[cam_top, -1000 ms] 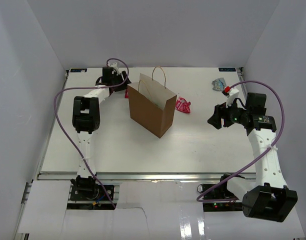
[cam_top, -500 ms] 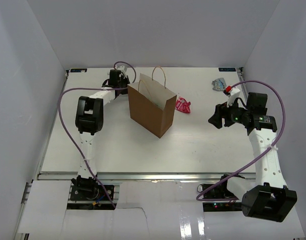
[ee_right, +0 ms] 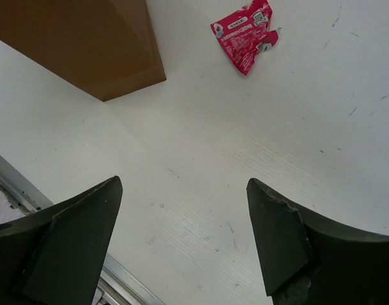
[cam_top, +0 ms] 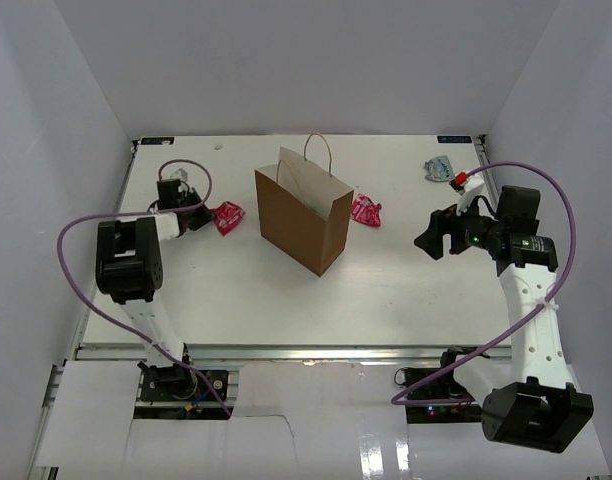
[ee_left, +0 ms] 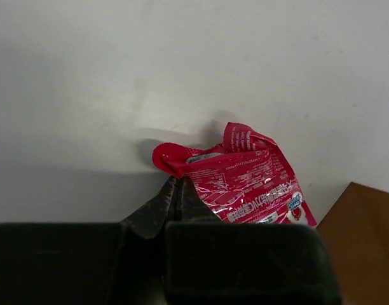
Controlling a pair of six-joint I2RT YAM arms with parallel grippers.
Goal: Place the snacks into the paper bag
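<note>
The left gripper had its two dark fingers pressed together on the near corner of a crinkly pink-red foil packet — a thin edge pinch, probably chosen because the foil lay too flat to take across its body. In the top view that packet sat low over the white table, just left of the tall brown kraft paper bag and apart from its side wall. Whether it touched the surface I could not tell.

The bag stood upright with its mouth open and its thin looped tan handles raised, so a packet would have to be lifted above the rim before release. The right gripper hung with its fingers spread wide, holding nothing, well to the right of the bag — likely parked out of the way so the other arm had room.

A second pink-red foil packet lay just beside the bag's right side. A pale blue-silver foil packet lay near the far right corner. Both were outside the bag.
</note>
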